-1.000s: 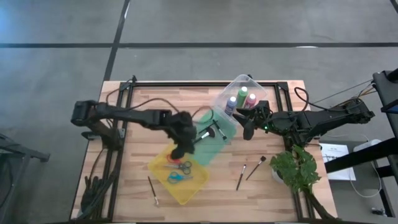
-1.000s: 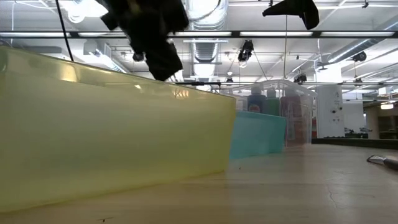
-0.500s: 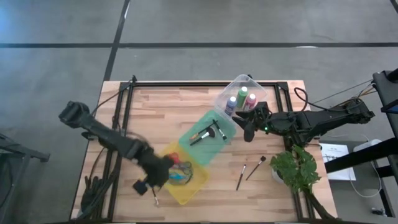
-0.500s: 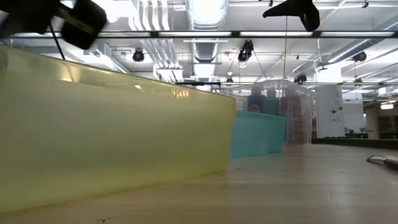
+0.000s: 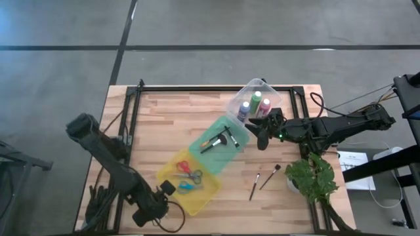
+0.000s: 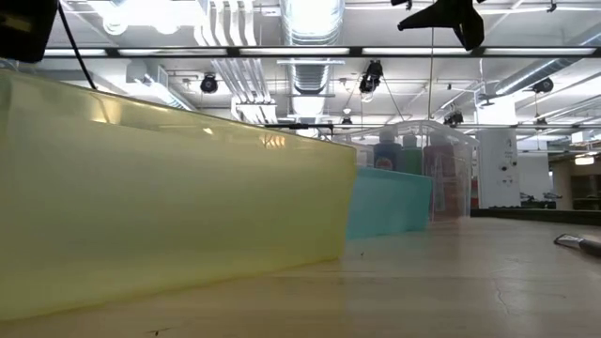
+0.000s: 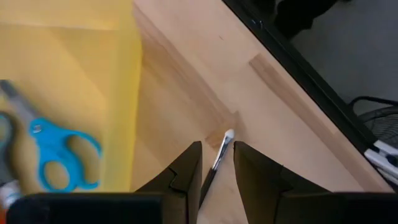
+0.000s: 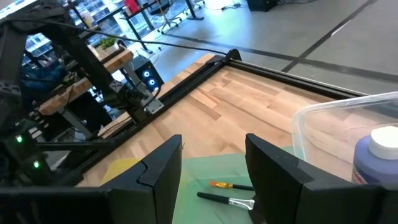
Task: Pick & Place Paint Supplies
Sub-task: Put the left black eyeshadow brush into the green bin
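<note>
My left gripper (image 5: 156,202) is open and low over the table's near-left part, beside the yellow bin (image 5: 205,196). In the left wrist view its fingers (image 7: 217,147) stand on either side of a thin brush (image 7: 227,135) that lies flat on the wood. Red (image 5: 182,167) and blue scissors (image 5: 187,185) lie in the yellow bin. Brushes (image 5: 220,139) lie in the green bin, and three paint bottles (image 5: 254,103) stand in the clear bin. My right gripper (image 5: 262,136) is open and hovers between the green and clear bins. Two more brushes (image 5: 262,180) lie on the table.
A leafy plant (image 5: 314,176) stands near the table's right near corner, beside the two loose brushes. The yellow bin's wall (image 6: 169,207) fills the low view's left, with the green bin (image 6: 390,202) and the clear bin (image 6: 427,174) behind it. Black frame rails (image 5: 128,124) run along the table's sides.
My left arm has swung from above the yellow and green bins toward the table's near-left corner. It now hangs lower, over the brush lying left of the yellow bin. The right arm and all the bins have stayed where they were.
</note>
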